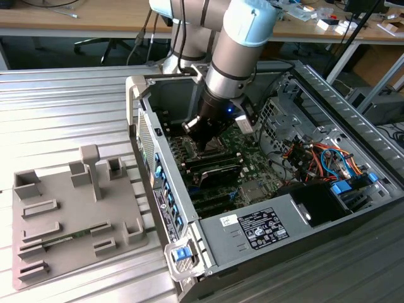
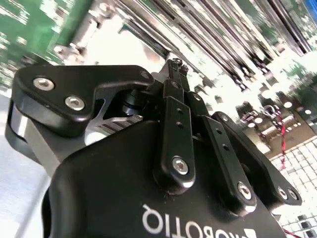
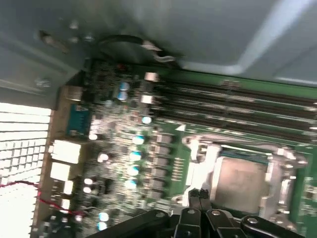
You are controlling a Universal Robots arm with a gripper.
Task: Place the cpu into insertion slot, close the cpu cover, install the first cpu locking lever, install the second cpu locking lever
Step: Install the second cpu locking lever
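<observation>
The cpu (image 3: 242, 181) already sits in the insertion slot (image 3: 210, 171) with the cpu cover (image 3: 280, 171) lying shut over it — its silvery face shows through the frame's window just beyond the fingertips, so what seems left is the locking levers. The gripper (image 3: 198, 194) hangs inside the open computer case (image 1: 189, 218), fingers pinched together with nothing visible between them — their tips at the socket's near edge, over the green motherboard (image 3: 163, 129).
</observation>
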